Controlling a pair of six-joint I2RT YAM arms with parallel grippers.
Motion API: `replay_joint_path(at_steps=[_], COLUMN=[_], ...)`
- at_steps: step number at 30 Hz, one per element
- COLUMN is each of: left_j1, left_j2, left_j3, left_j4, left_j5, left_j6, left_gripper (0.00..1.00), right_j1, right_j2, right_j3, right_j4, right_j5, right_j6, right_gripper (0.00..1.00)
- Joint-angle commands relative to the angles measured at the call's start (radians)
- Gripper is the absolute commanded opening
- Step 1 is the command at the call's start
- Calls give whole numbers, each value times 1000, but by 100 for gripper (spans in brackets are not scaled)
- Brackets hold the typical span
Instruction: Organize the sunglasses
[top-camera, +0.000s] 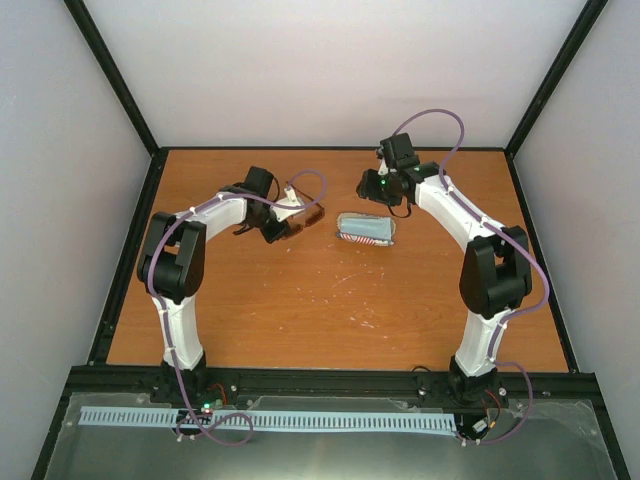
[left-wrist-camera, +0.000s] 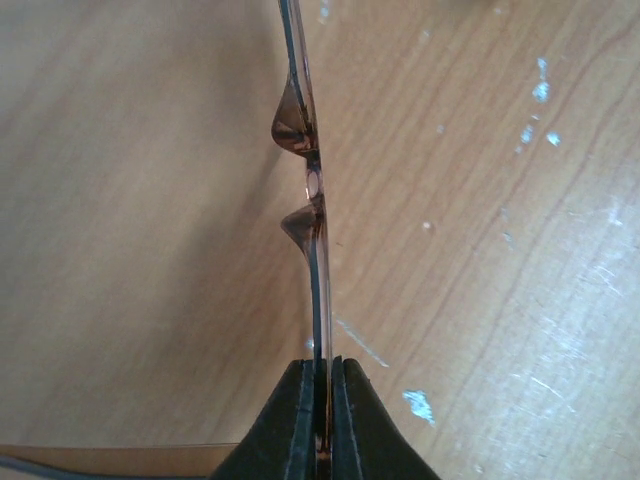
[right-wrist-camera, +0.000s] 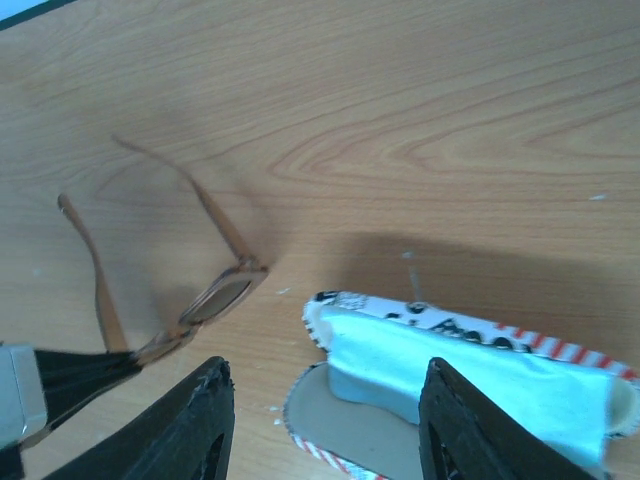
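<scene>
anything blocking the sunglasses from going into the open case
Yes: a light blue square cloth lies inside the open oval flag-patterned case, covering much of its interior. The left hand grips the thin reddish-brown sunglasses beside it.

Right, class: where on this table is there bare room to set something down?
Free: the wide near half of the table, from its front edge up to the open case. Crowded: the far middle, where the left gripper holds the sunglasses beside the case and the right gripper hovers.
</scene>
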Motion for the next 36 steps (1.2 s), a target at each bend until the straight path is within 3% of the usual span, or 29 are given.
replay_joint_path(at_steps=[1, 5, 8, 15, 21, 23, 27, 31, 36], left_j1=[-7, -6, 5, 29, 29, 29, 29, 29, 29], left_j2=[-77, -168, -230, -167, -48, -15, -31, -76, -160], left_j3=[63, 57, 51, 214, 368, 401, 376, 345, 256], left_j4=[100, 240, 269, 29, -163, -180, -87, -4, 145], left_j5=[-55, -67, 60, 557, 771, 763, 610, 446, 290], left_j6=[-18, -41, -65, -196, -196, -221, -246, -191, -88], left_gripper=[1, 1, 0, 0, 1, 1, 1, 1, 1], right_j1=[-25, -97, -127, -127, -121, -118, -116, -127, -233], right_j2=[43, 30, 19, -72, -137, -142, -163, -205, -239], right_j3=[11, -73, -117, -173, -261, -270, -291, -302, -309], right_j4=[70, 244, 374, 449, 666, 684, 629, 497, 389], right_j5=[-213, -428, -566, -640, -818, -846, -841, -770, -740], right_j6=[84, 217, 248, -5, 33, 61, 96, 69, 90], right_gripper=[51, 52, 52, 48, 44, 44, 44, 44, 42])
